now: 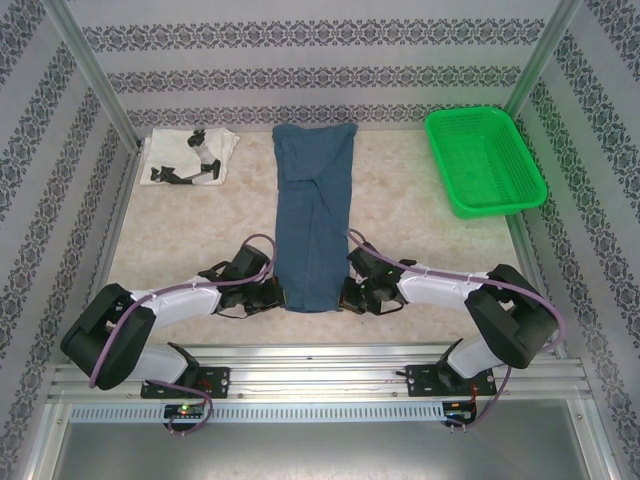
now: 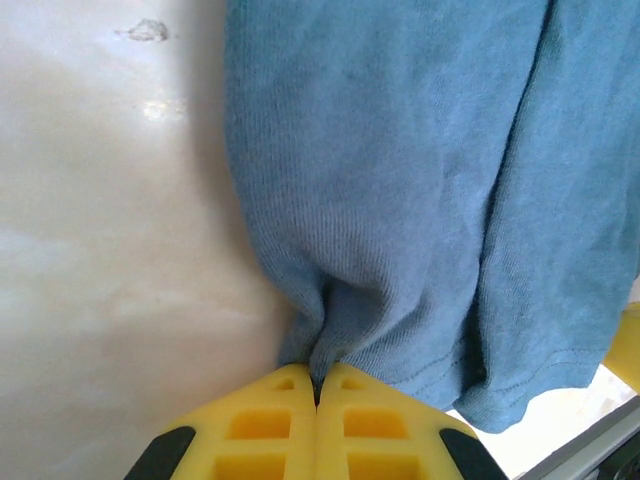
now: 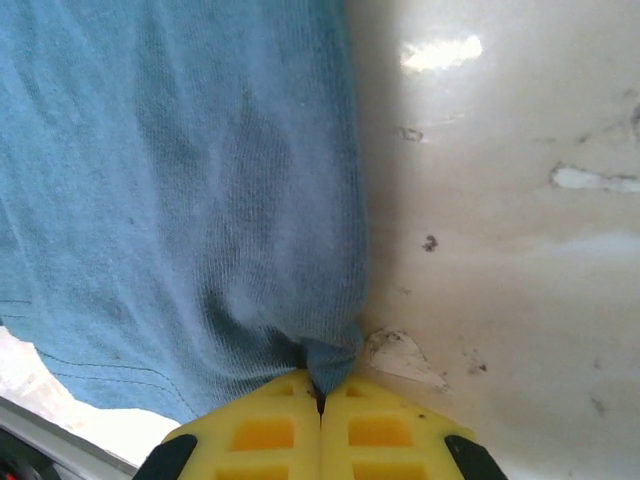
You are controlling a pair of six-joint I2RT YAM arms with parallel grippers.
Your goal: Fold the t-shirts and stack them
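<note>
The pale marbled table (image 1: 180, 240) carries a dark blue t-shirt (image 1: 312, 215) at centre, a white folded t-shirt (image 1: 185, 155) upper left, and a green basket (image 1: 497, 209) upper right.

A bright green mesh basket (image 1: 485, 165) is sitting at the far right corner of the table (image 1: 190, 225), turned slightly out of line with the table's edges. The table is showing a pale, marbled top. In the right wrist view it is carrying a white chipped patch (image 3: 590, 180) and a few dark specks (image 3: 430, 243). Walls (image 1: 300, 75) with striped floral wallpaper are enclosing the table on three sides. Two metal posts (image 1: 90, 75) are rising at the far corners, and a slotted metal rail (image 1: 320, 380) is running along the near edge.
</note>
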